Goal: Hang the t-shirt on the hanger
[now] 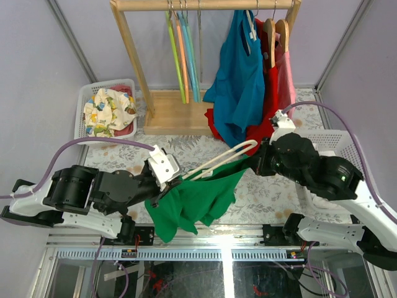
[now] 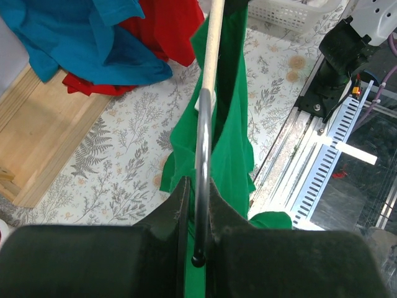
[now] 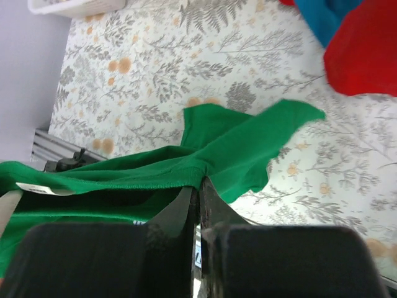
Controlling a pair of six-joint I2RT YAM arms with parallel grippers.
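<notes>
The green t-shirt hangs bunched between my two grippers above the table's near edge. The pale beige hanger runs slanted from left gripper to right, its far arm bare above the fabric. My left gripper is shut on the hanger's silver wire hook; the beige arm and the shirt stretch away from it. My right gripper is shut on the shirt's ribbed collar edge, with a sleeve spread beyond it.
A wooden rack at the back holds green, orange and blue hangers, a blue garment and a red garment. A white basket of patterned cloth stands back left. Another white basket is at right.
</notes>
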